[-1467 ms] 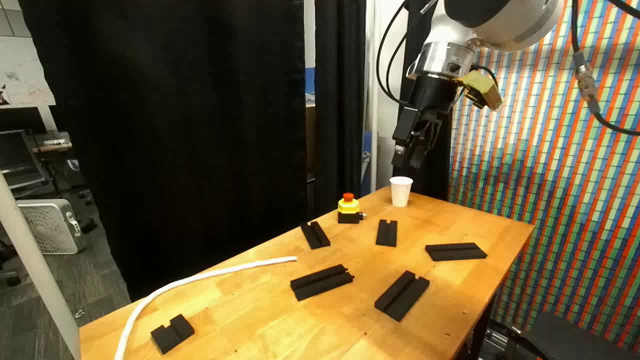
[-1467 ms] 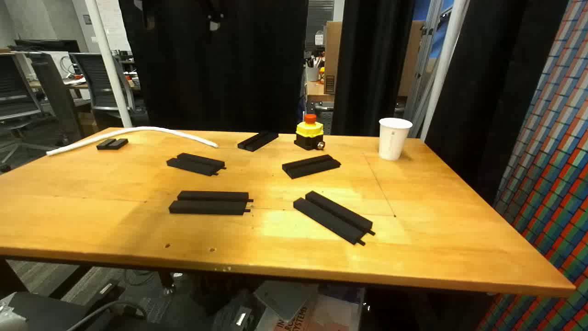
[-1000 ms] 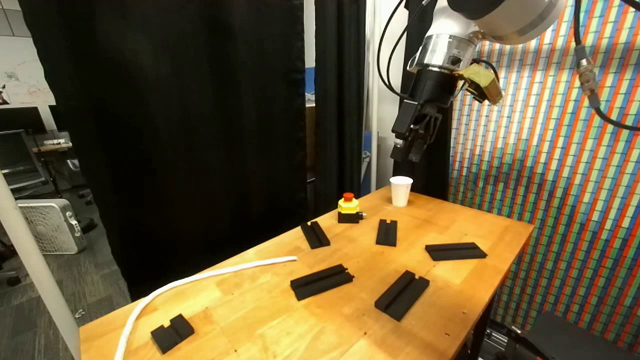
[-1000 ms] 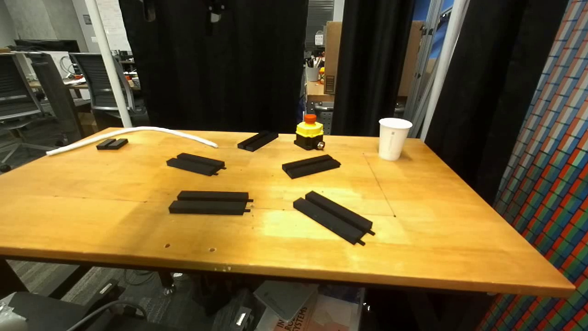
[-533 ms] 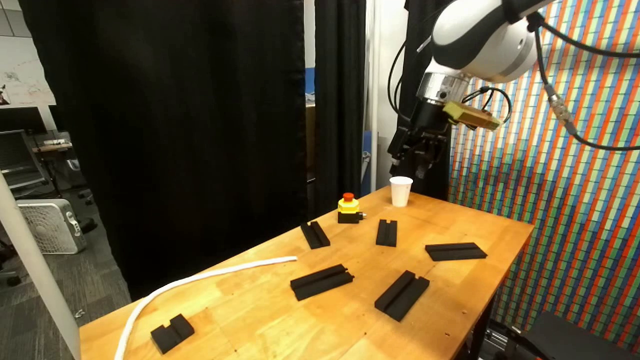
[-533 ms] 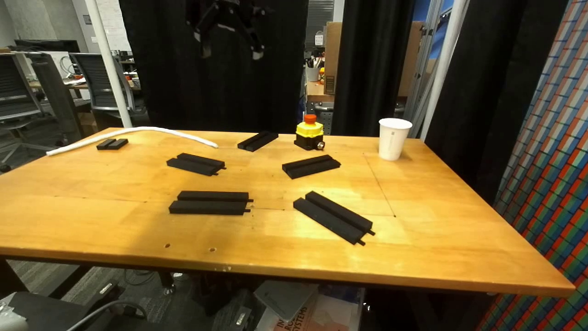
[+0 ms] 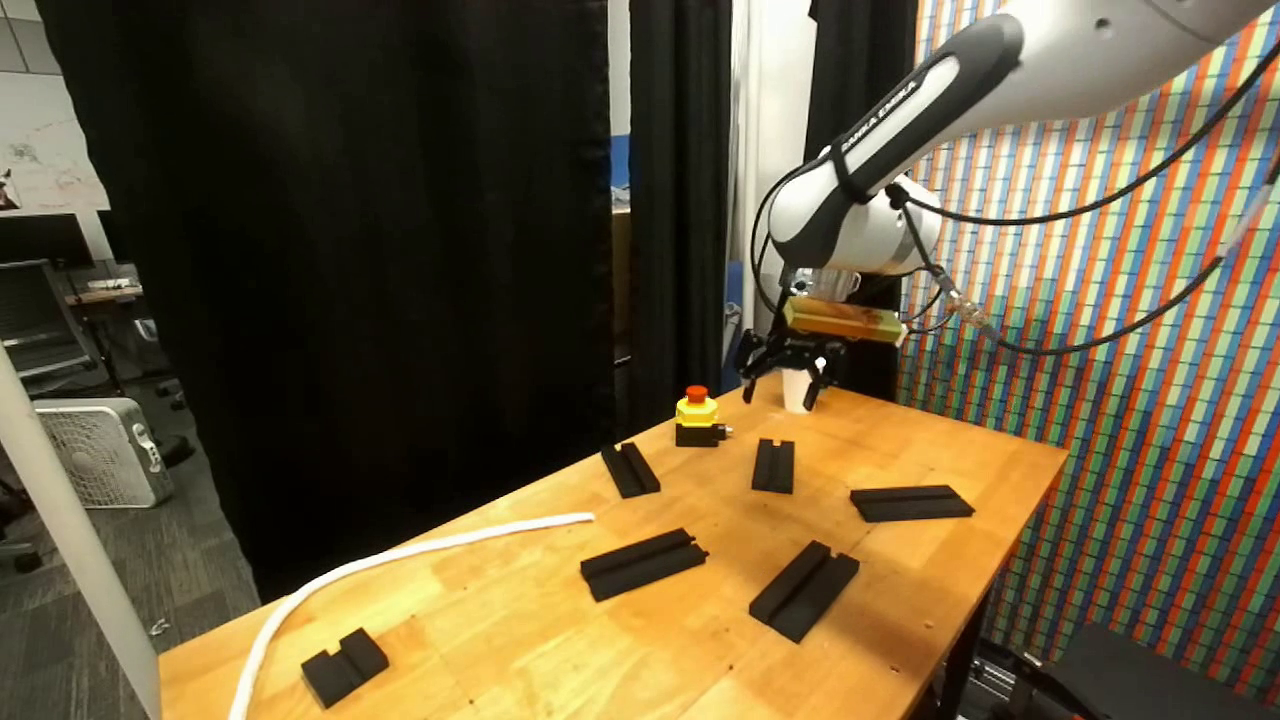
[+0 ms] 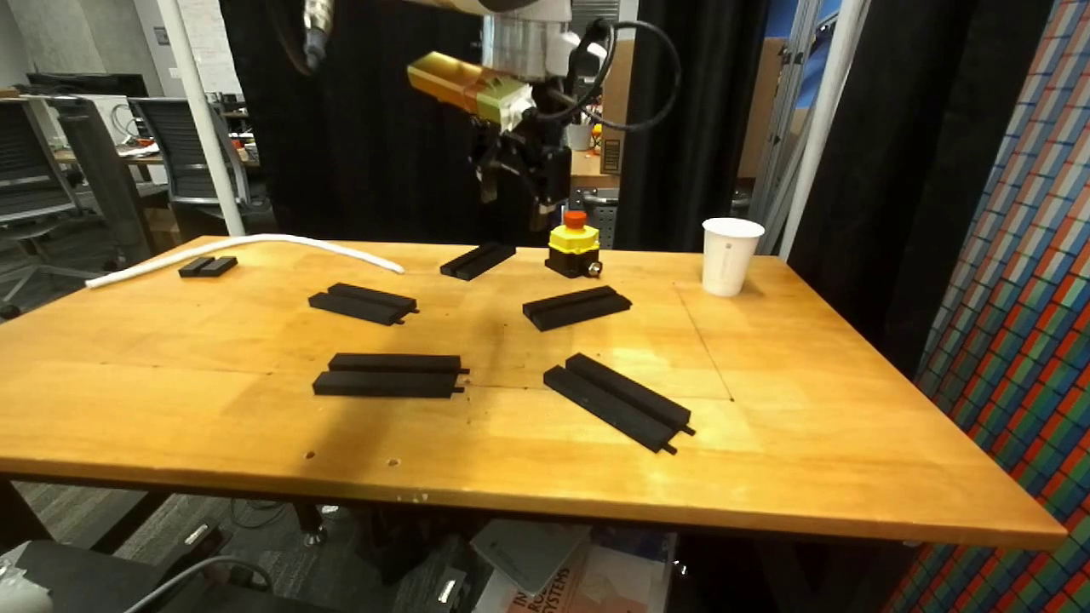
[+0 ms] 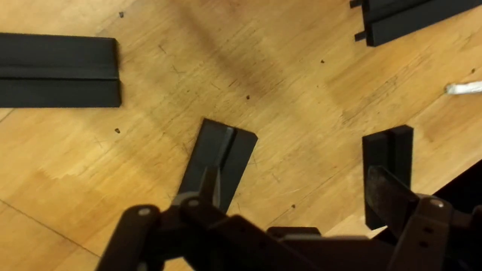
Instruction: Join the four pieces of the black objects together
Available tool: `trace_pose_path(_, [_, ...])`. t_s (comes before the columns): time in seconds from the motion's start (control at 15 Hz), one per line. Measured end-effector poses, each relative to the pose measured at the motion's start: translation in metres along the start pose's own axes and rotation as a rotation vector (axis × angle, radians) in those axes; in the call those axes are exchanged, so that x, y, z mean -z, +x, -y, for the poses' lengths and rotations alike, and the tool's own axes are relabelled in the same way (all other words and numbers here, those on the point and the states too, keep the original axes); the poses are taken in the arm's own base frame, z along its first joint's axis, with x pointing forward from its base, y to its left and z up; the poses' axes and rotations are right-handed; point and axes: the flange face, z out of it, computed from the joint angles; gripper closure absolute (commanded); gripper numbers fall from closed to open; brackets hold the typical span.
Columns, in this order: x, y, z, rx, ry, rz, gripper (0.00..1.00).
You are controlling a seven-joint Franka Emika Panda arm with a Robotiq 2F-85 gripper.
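Several flat, grooved black pieces lie apart on the table. In both exterior views I make out a near piece (image 8: 387,375), an angled piece (image 8: 617,400), a mid-table piece (image 7: 774,466), a piece near the curtain edge (image 7: 630,470) and another long piece (image 7: 643,563). Small pegs jut from the ends of some. A much shorter black block (image 7: 345,667) sits off by itself. My gripper (image 9: 294,171) hangs open in the air, nothing between its fingers. In the wrist view its fingertips overlap two pieces: one piece (image 9: 243,150) at left, another piece (image 9: 401,150) at right.
A yellow-and-black button box with a red top (image 8: 574,243) stands by the table's edge. Close by is a white paper cup (image 8: 730,255), partly behind the gripper in an exterior view. A white cable (image 7: 420,545) curves along the table's edge (image 7: 240,630) beside the black curtain.
The arm has swung over the table and come down, and the gripper has turned, bringing its spread fingers into view near the button box. The pieces on the table have not moved.
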Motion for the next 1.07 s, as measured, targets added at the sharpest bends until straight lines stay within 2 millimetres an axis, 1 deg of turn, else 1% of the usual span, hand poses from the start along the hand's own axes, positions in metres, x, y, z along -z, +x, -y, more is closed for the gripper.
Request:
trace_pose_path(0.2, [-0.04, 0.023, 0.005, -0.164, -0.048, 0.009, 0.0])
trace_pose_path(0.33, [-0.061, 0.031, 0.007, -0.274, -0.081, 0.016, 0.0])
trace_pose_path(0.47, [-0.079, 0.035, 0.008, -0.384, -0.115, 0.02, 0.0])
trace_pose_path(0.8, [-0.116, 0.036, 0.006, -0.628, -0.187, 0.021, 0.0])
trace_pose_path(1.07, [-0.137, 0.041, 0.003, -0.708, -0.22, 0.024, 0.0])
